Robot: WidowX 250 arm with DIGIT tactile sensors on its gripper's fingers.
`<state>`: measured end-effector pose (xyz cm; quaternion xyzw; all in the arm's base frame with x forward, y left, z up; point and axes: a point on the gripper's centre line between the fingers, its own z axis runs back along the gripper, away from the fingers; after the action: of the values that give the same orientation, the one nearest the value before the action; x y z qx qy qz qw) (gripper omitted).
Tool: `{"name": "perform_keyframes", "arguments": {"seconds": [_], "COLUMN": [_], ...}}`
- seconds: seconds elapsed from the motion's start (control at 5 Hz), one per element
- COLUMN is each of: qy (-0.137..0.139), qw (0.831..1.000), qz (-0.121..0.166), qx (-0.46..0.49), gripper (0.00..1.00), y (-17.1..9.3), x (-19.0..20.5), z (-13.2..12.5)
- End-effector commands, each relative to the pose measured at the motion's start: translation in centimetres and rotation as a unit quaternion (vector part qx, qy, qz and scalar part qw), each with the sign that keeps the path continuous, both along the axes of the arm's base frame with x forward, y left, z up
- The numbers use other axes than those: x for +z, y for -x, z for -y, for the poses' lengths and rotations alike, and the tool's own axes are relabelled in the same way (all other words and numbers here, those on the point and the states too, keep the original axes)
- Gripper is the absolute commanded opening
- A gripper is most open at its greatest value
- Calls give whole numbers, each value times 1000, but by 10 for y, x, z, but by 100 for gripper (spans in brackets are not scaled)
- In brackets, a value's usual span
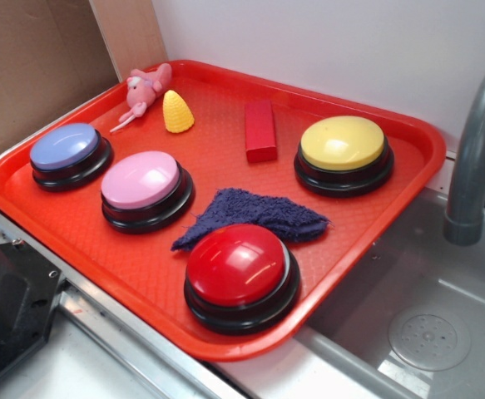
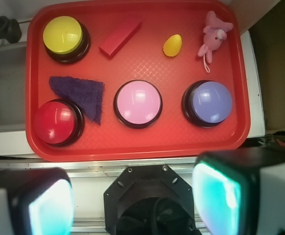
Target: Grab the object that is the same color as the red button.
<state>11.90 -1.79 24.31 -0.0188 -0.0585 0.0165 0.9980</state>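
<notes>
A small red rectangular block lies flat on the red tray, toward its back, between the yellow cone and the yellow button. In the wrist view the block is near the tray's far edge. The large red dome button sits on its black base at the tray's front; it also shows in the wrist view. My gripper is open and empty, high above and outside the tray's near edge, its two pads wide apart. The gripper is out of the exterior view.
On the tray are a yellow button, a pink button, a blue-violet button, a yellow cone, a pink plush toy and a dark blue cloth. A grey faucet and a sink lie to the right.
</notes>
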Motion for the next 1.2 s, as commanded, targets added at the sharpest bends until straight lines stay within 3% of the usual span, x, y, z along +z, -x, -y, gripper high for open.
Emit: {"name": "perform_keyframes", "arguments": {"seconds": [0.0,0.2,0.4,0.6,0.8,1.0], "qy": [0,45,51,13,-2,-25], "qw": [1000,996,986,969,959,938], "qz": [0,34,80,96,89,79], "qx": [0,72,136,226,269,335], "gripper": [100,100,100,100,100,100], "y": [0,-25,-57,-80,-107,-133], "x": [0,-1,-15,-39,-70,-95], "z": [0,9,20,28,39,44]}}
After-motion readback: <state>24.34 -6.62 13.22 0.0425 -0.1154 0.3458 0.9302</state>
